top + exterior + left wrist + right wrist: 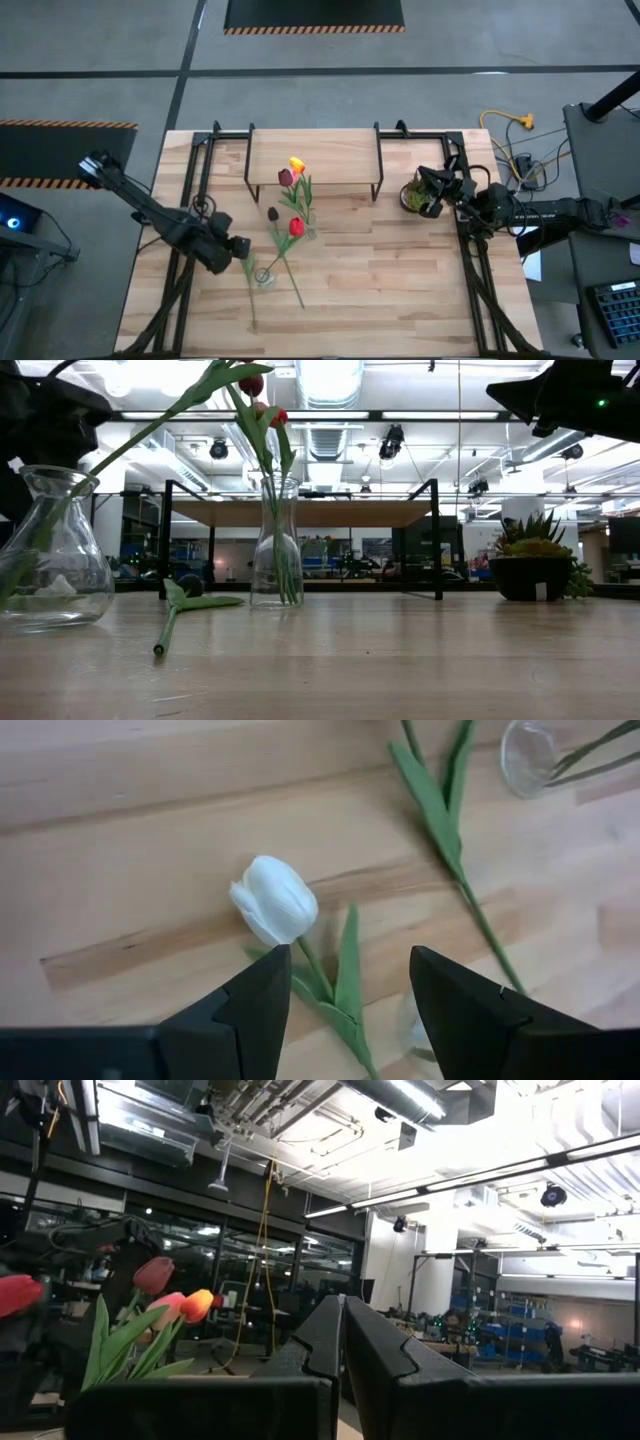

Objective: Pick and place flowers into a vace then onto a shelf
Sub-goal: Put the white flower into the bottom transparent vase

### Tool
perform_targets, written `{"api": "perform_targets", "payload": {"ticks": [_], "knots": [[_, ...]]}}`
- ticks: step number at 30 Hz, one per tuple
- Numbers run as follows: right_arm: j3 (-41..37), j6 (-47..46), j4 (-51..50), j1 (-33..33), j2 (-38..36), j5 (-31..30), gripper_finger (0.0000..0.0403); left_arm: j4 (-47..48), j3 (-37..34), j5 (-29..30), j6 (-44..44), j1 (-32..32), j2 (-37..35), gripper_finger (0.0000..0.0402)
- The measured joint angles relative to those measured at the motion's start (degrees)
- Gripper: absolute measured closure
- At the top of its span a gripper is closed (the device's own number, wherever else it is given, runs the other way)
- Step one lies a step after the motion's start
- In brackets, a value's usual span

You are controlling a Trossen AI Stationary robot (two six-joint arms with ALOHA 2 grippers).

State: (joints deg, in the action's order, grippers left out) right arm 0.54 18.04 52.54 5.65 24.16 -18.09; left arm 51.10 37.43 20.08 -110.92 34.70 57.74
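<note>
A white tulip (275,900) lies on the table under my left gripper (350,955) (240,252). The gripper is open and tipped down, its fingers either side of the tulip's stem and leaf without touching. A near glass vase (265,275) (50,550) holds a red tulip (296,226) that leans against its rim. A far vase (306,232) (277,540) holds a maroon tulip and an orange-yellow one (297,164). A dark tulip (273,213) (190,586) lies flat on the table. The shelf (315,160) (300,513) stands at the far edge. My right gripper (342,1320) (430,192) waits shut at the far right.
A small spiky potted plant (412,196) (535,560) stands right of the shelf, close to my right gripper. Black frame rails (195,200) run along both sides of the table. Bare tabletop (400,290) lies at the near right.
</note>
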Motion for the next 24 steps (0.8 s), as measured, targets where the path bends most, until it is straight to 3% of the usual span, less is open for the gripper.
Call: {"api": "perform_targets", "payload": {"ticks": [17,24], "knots": [[0.0,0.15,0.0,0.0,-0.01,-0.01,0.0394,-5.54,0.0,-0.5,-2.64,0.0,11.28,0.0213],[0.0,0.17,0.0,0.01,0.0,0.0,0.0394,-7.82,0.0,-4.42,-3.34,0.0,15.16,0.0213]]}}
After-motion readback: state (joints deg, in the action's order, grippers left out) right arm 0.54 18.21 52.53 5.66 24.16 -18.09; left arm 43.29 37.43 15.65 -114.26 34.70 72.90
